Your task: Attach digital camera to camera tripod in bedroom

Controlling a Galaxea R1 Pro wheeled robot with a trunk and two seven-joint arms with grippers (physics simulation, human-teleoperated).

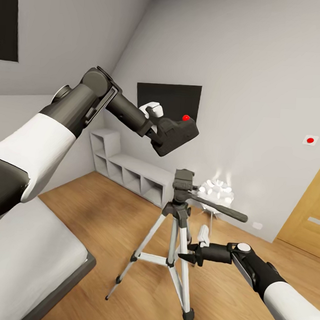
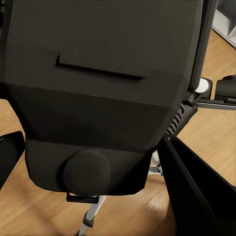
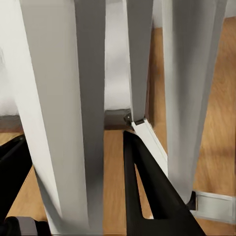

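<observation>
Left gripper (image 1: 158, 124) is clamped on the camera (image 1: 176, 135), holding it in the air above the tripod (image 1: 177, 218) and a bit toward the left-arm side, well clear of the pan head (image 1: 183, 180); the camera sits tilted, red dot (image 1: 185, 118) up. In the left wrist view the camera body (image 2: 103, 83) covers most of the frame, a round knob (image 2: 87, 173) at its lower edge, a black finger (image 2: 196, 191) alongside it, a bit of tripod leg and wood floor (image 2: 44, 211) below. Tripod stands upright on the floor (image 1: 104, 223) on three spread silver legs, its long black handle (image 1: 218, 207) pointing toward the door (image 1: 308, 211). Right gripper (image 1: 188, 255) is at the legs just under the hub; the right wrist view shows pale leg tubes (image 3: 88, 113) between two black fingers (image 3: 147, 196), so the jaws look spread around a leg, though contact is hard to tell (too close up). Behind: black TV (image 1: 154, 91), grey cubby shelf (image 1: 126, 170), ball lamp (image 1: 217, 191); bed corner (image 1: 35, 256) is at lower left.
</observation>
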